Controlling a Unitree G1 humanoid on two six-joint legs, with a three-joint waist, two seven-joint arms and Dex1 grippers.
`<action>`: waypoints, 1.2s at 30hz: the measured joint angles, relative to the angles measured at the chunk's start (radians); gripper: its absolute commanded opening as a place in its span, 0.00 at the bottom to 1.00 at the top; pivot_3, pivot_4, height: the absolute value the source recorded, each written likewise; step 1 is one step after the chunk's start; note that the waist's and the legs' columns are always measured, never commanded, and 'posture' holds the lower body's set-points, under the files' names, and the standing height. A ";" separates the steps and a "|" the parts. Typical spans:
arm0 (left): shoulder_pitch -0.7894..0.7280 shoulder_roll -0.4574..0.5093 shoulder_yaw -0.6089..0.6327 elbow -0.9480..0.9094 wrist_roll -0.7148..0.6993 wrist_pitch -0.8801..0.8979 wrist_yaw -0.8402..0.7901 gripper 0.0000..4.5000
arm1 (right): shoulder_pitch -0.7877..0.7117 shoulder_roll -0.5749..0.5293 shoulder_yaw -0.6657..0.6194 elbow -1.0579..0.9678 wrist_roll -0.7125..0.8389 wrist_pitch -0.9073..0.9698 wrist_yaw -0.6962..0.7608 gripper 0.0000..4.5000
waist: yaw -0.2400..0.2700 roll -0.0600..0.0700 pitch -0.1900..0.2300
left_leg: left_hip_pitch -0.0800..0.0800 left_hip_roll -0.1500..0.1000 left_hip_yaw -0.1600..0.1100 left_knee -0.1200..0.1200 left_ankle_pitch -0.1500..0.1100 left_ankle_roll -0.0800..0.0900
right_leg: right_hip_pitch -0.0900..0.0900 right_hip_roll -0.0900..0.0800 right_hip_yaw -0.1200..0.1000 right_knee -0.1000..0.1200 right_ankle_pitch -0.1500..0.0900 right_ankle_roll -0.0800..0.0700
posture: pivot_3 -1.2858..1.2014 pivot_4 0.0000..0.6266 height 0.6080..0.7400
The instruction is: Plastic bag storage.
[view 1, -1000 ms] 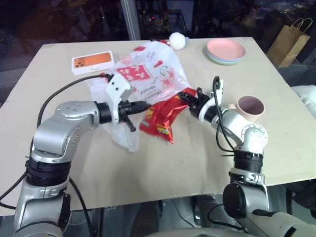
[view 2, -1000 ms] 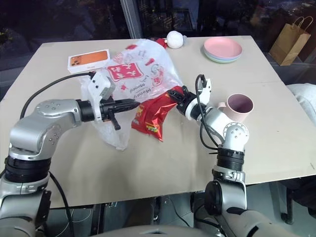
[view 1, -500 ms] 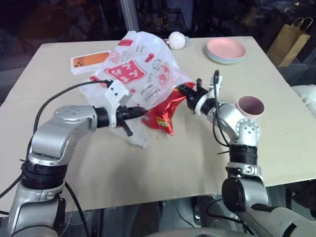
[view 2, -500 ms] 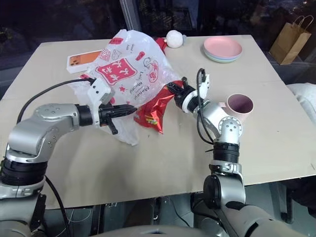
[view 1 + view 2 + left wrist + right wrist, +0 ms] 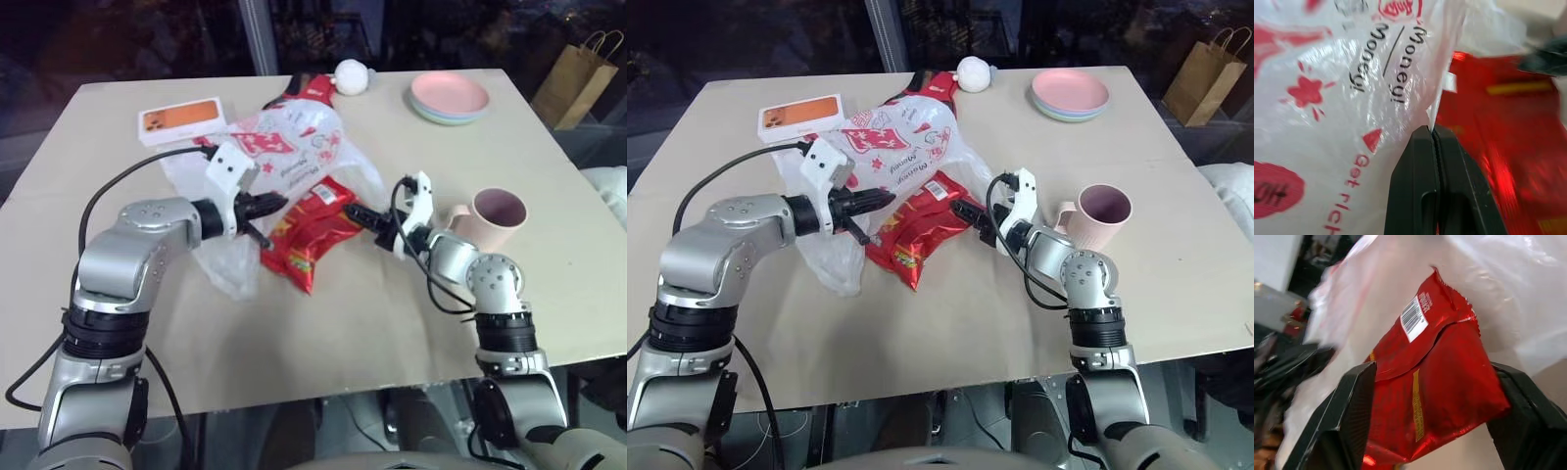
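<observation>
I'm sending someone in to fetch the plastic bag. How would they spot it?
On the tan table, look left of centre, just in front of the orange-and-white box. The plastic bag is the big crinkly see-through white one with red print, pinched by the left gripper.

head stereo: above, facing down over table; both wrists: close on plastic bag, snack packet

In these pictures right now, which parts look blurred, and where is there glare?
Left wrist view: the shiny red snack packet is blurred, while the print on the crinkly translucent white plastic bag stays readable. Right wrist view: the bag's film is washed out pale; the packet's barcode is sharp. Head views: dark background, evenly lit table.
</observation>
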 measured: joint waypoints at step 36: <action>-0.117 -0.023 0.191 0.002 -0.279 0.247 -0.034 0.00 | -0.086 0.188 -0.158 0.132 0.198 0.040 -0.097 0.01 | 0.000 0.000 0.000 | 0.000 0.000 -0.001 0.001 0.000 0.000 | 0.000 0.000 -0.001 0.001 0.000 0.000 | 0.52 0.24 1.00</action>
